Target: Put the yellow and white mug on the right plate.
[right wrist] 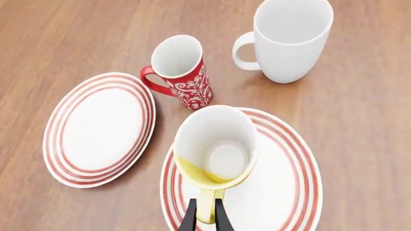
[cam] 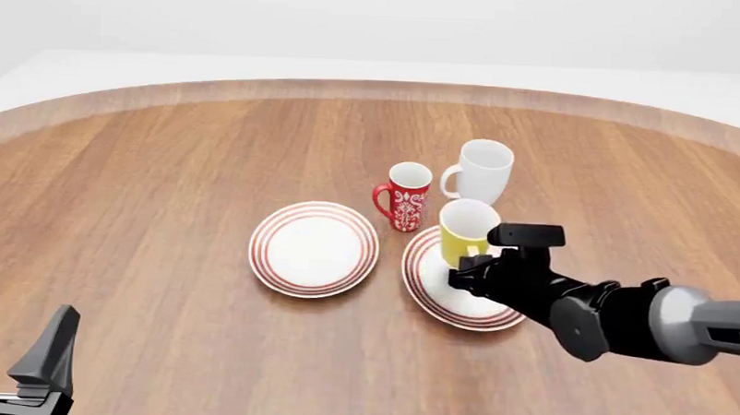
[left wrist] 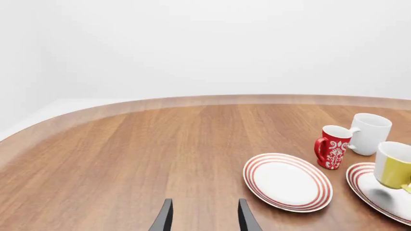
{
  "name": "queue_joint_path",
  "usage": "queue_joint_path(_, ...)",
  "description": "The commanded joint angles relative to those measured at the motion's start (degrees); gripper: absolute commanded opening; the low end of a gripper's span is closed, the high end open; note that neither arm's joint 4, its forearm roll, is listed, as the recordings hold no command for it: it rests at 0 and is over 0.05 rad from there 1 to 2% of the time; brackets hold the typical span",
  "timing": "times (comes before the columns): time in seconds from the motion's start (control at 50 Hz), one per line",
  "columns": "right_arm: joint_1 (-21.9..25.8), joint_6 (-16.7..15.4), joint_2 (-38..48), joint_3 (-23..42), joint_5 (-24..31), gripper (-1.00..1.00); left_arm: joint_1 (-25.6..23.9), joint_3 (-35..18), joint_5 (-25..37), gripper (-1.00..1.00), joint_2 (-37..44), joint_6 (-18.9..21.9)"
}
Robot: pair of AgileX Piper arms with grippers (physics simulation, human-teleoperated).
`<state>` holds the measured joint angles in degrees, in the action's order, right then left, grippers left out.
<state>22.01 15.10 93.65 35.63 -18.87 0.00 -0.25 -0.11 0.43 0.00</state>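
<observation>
The yellow and white mug [right wrist: 215, 149] hangs upright a little above the right plate [right wrist: 289, 183], casting a shadow on it. My right gripper [right wrist: 205, 219] is shut on its yellow handle, one finger on each side. In the front view the mug [cam: 468, 229] sits over the far half of that red-ringed plate [cam: 432, 283], with the right gripper [cam: 467, 260] just to its right. The left wrist view shows the mug [left wrist: 393, 166] over the plate [left wrist: 376, 195]. My left gripper [cam: 21, 352] stands open and empty at the table's near left corner, also seen from its own wrist camera [left wrist: 204, 219].
A look-alike left plate [cam: 313, 247] lies beside the right one. A red white-patterned mug [cam: 407, 197] and a larger white mug [cam: 480, 172] stand just beyond the plates, close to the held mug. Bare wood spreads across the table's left half.
</observation>
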Motion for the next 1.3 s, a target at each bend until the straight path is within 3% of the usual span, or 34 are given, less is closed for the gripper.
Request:
queue_joint_path(0.02,0.0,0.5,0.3,0.1,-0.7,-1.0,0.0,0.0,0.0,1.0,0.0,0.0)
queue_joint_path(0.04,-0.3,0.3,0.4,0.1,-0.6,-1.0,0.0,0.0,0.0,1.0,0.0,0.0)
queue_joint_path(0.06,-0.4,-0.1,0.4,0.2,-0.4,1.0,0.0,0.0,0.0,1.0,0.0,0.0)
queue_joint_path(0.5,0.3,0.5,-2.1,-1.7,0.1,1.0,0.0,0.0,0.0,1.0,0.0,0.0)
queue_joint_path(0.74,1.7,1.0,-9.1,-5.1,2.5,1.0,0.0,0.0,0.0,1.0,0.0,0.0)
queue_joint_path(1.3,3.0,-1.7,-30.1,-2.8,18.4,1.0,0.0,0.0,0.0,1.0,0.0,0.0)
